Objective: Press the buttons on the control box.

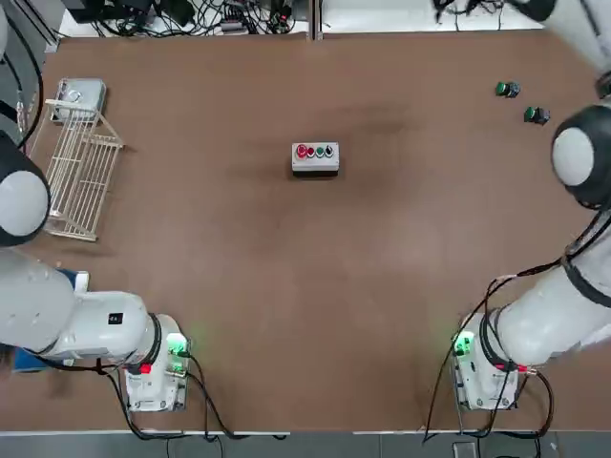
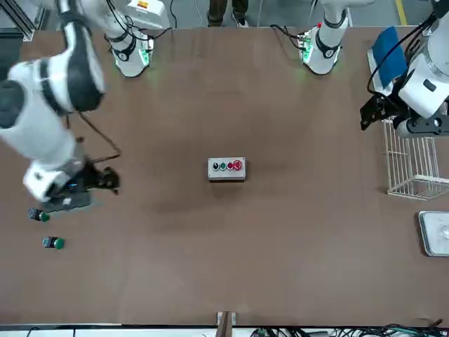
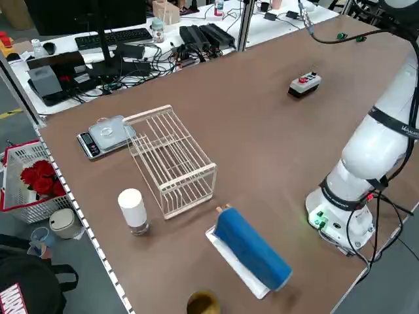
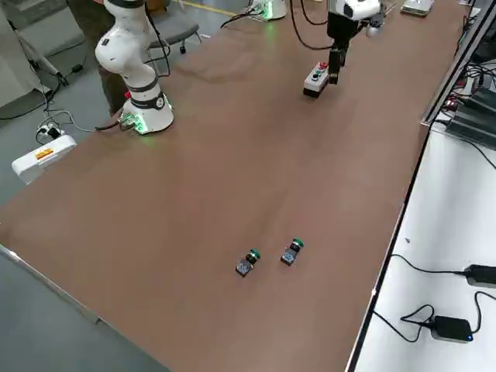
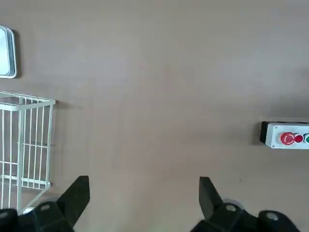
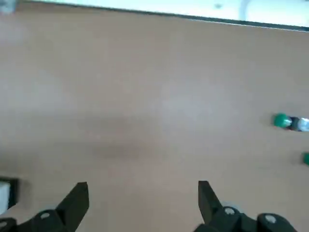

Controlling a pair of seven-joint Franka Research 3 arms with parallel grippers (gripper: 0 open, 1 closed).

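- A wide brown table (image 1: 286, 305) fills the scene, with cables and desks beyond its far edge.
- The control box (image 1: 315, 158) sits alone near the table's middle, its buttons (image 1: 316, 151) in a row on top: two red, one green, one dark.
- Nothing touches the box; whether any button has been pressed cannot be told, and no gripper is near enough to press one now.
- The right gripper (image 6: 140, 203) hangs above bare table at the right side, well apart from the box, its fingers spread wide and empty; two loose button parts (image 1: 521, 102) lie near it.
- The left gripper (image 5: 142, 200) hangs over the left side beside the wire rack (image 1: 81, 172), fingers wide and empty, the box off to its right.
- Judged from this, an arm must yet travel to the box for any press.
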